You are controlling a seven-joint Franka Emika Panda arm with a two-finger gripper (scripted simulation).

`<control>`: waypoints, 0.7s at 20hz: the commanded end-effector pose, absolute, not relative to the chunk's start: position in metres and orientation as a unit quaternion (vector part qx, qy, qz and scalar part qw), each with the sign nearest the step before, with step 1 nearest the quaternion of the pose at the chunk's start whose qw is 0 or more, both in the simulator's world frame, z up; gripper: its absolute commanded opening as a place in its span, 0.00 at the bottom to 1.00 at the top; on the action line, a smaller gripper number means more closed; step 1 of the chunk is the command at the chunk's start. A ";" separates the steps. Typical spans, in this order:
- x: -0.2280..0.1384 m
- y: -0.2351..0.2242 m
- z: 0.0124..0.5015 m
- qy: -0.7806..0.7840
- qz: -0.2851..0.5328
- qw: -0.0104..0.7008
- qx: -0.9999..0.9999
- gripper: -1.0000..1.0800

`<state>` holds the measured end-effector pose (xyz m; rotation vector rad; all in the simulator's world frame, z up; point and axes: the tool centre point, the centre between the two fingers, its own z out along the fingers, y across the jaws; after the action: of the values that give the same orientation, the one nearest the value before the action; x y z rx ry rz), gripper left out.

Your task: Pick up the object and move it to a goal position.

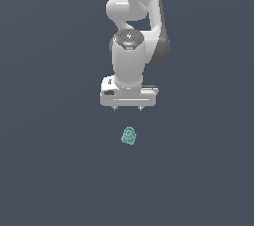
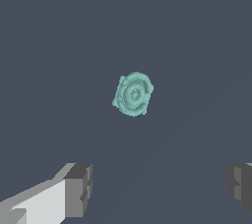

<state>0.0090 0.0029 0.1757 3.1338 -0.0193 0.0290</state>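
Nearest the wrist camera, two dark grey fingertips (image 2: 78, 191) are seen, blocky and flat-faced, one mounted on a white housing and the other cut off by the frame edge. They are held wide apart, with a broad gap of bare floor between them, and nothing is gripped. This spread is judged to be a readiness posture, since the gap is kept far wider than the thing to be taken.

Beyond those fingertips the object (image 2: 133, 94) is found, lying alone on the dark slate floor (image 2: 49, 36) and touched by nothing. It is shown as a small teal-green lump, roughly rounded with a ragged outline, and faint concentric ridges are marked on its mottled face. The surface looks bumpy rather than smooth, so an uneven contact under flat pads is to be expected.

In the exterior view the gripper (image 1: 127, 107) is seen pointed straight down, with the object (image 1: 129, 136) set apart from it, just below it in the picture and roughly centred under it. The white, glossy, rounded arm (image 1: 130, 56) is stacked directly above the object, which is judged to favour a plain vertical descent. No goal marker can be made out near the object. The pick is not yet made.
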 end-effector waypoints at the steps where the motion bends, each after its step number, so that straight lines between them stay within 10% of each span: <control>1: 0.009 0.003 0.176 -0.006 0.009 0.004 1.000 0.96; 14: 0.022 0.028 0.187 0.017 0.031 0.008 0.999 0.96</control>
<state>0.0218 0.0294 0.1881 3.1241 0.0597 0.0988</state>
